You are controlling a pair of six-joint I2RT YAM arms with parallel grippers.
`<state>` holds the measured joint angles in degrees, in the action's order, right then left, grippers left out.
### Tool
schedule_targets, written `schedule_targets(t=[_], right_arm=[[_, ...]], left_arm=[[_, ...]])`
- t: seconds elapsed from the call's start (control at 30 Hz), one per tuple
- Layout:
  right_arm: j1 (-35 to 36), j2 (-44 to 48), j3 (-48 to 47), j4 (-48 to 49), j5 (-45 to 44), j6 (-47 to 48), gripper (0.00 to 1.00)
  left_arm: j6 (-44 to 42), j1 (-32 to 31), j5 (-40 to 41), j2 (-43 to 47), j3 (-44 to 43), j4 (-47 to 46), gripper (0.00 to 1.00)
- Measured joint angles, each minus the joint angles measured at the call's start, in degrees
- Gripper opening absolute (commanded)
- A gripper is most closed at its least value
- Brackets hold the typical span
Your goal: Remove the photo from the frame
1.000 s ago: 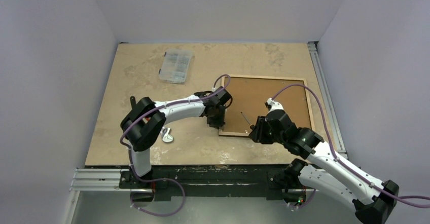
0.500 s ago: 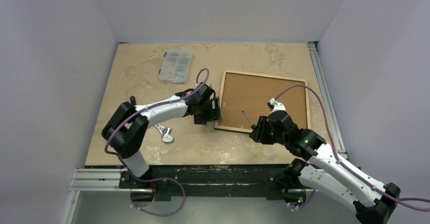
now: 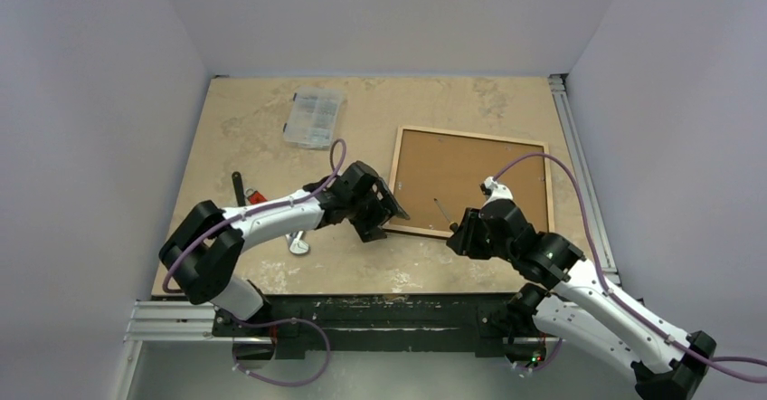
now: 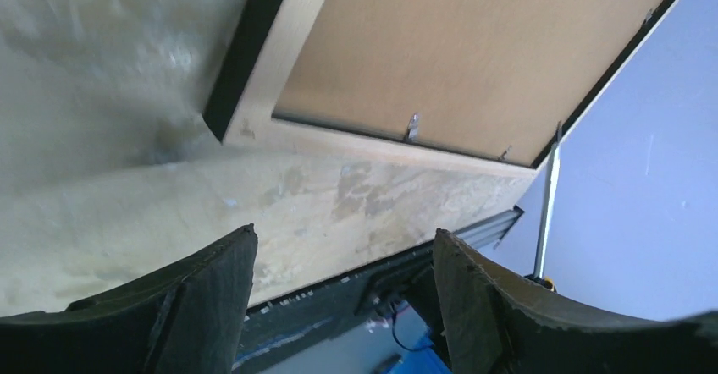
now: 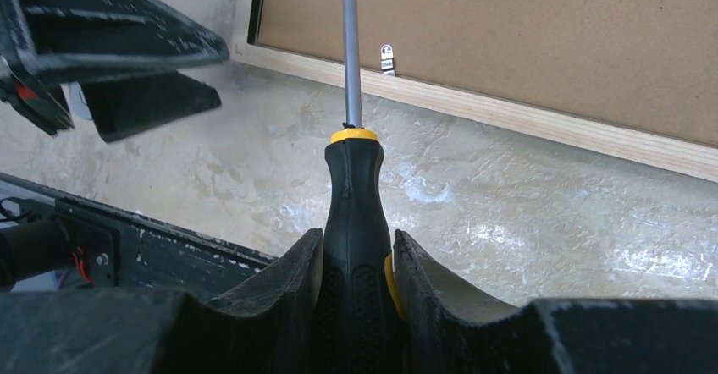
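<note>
My left gripper (image 4: 343, 239) hangs with its jaws spread wide and nothing between them, just off the near left corner of the frame (image 3: 470, 178), not touching it. The frame lies flat on the table (image 3: 452, 101) with its rear side up, so I see brown backing (image 4: 474, 52) inside a pale wooden edge (image 4: 279, 78) with a thin black outer side. The photo cannot be seen from this side. My right gripper (image 5: 357, 251) is pinched around the black and yellow handle of a screwdriver (image 5: 356, 196), both fingers pressed flat against the grip. The metal shaft points away from me, over the frame's near edge and above the backing. I cannot tell whether its tip touches the board. A small metal tab (image 5: 387, 59) sits on the inner side of that near edge, just right of the shaft. A clear plastic box (image 3: 313, 118) rests at the far left of the table, and a wrench (image 3: 297, 240) lies under my left arm.
</note>
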<state>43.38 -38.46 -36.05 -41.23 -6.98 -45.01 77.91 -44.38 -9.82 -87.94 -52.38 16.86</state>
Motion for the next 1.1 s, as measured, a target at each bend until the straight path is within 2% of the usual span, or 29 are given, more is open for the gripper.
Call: schedule_targets(t=[0.13,0.23,0.43,0.73,1.03,1.1], right_arm=[[0.0,0.9,0.2,0.0,0.0,0.0,0.0],[0.0,2.0,0.4,-0.2,0.0,0.0,0.0],[0.0,3.7,0.5,-1.7,-0.2,0.0,0.0],[0.0,6.6,0.6,-3.5,-1.4,-0.4,0.0],[0.0,6.6,0.6,-4.7,-2.0,-0.4,0.0],[0.0,6.6,0.6,-4.7,-2.4,-0.5,0.0]], left_arm=[[10.5,-4.5,0.3,-0.3,2.8,-3.8,0.78],[18.5,-7.4,0.0,-2.9,4.3,-10.5,0.8],[27.4,-9.2,2.7,-9.0,4.5,-17.4,0.69],[33.6,-9.6,9.0,-9.7,4.1,-16.4,0.63],[35.9,-8.9,8.5,-13.4,1.9,-16.1,0.44],[35.4,-8.5,8.5,-13.8,1.3,-15.3,0.34]])
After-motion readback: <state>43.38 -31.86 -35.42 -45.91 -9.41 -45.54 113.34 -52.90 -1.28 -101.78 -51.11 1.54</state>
